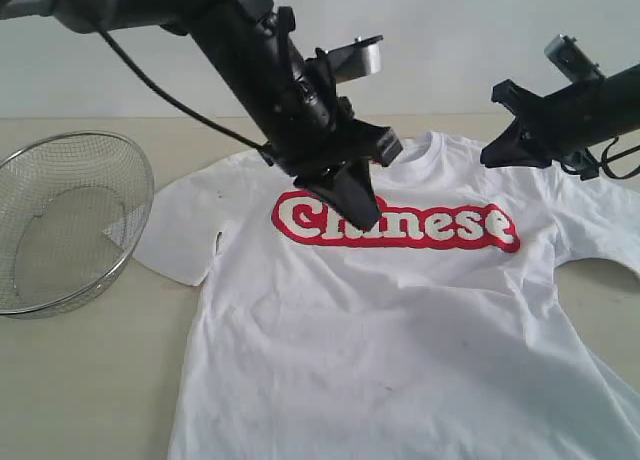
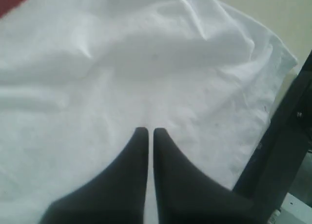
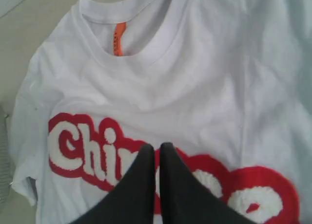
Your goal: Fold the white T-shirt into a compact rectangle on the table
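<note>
The left gripper angles steeply down above the white T-shirt, fingers pinched together. The right gripper hovers at a downward slant, likewise closed.

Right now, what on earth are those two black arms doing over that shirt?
Two robot arms are set to fold a white T-shirt, which lies spread out face up and unfolded on the beige table. The left gripper and the right gripper are both shut and empty, poised over the shirt near its red "Chinese" lettering. A wire-mesh basket sits beside one sleeve.
</note>
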`<state>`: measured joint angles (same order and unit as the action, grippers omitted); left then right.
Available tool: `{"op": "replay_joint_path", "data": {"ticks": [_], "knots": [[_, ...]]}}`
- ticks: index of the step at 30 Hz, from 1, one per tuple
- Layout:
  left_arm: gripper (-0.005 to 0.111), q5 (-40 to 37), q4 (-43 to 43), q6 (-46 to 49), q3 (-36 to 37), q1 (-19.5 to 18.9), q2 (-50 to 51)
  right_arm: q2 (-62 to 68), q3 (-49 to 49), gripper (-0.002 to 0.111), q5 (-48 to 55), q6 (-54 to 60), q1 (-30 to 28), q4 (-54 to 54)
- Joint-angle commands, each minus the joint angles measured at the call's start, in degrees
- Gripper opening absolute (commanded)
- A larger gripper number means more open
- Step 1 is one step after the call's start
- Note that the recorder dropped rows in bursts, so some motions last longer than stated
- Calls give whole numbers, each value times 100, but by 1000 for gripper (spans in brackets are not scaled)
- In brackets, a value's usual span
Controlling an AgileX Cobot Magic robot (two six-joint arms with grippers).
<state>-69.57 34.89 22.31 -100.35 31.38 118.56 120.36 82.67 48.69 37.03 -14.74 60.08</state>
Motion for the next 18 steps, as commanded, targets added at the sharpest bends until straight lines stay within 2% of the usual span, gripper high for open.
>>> {"op": "replay_joint_path", "data": {"ticks": [1,5,8,11,13,18], "knots": [[5,569,-39,160,1421,59,-893,-351,-7,0,500,98,-1,265],[5,1397,14,188,3020,59,-1799,-1076,-653,0,507,155,-1,305],[5,1128,4,393,3921,215,-2056,-1894,-1752,0,549,436,220,305],[5,1306,4,435,4297,462,-2045,-2406,-2365,0,407,538,492,54],[5,1600,4,518,4497,626,-2045,-2746,-2654,0,207,416,648,-532],[5,1819,16,594,4877,864,-2045,-3269,-2953,0,329,-1117,797,-2747]]}}
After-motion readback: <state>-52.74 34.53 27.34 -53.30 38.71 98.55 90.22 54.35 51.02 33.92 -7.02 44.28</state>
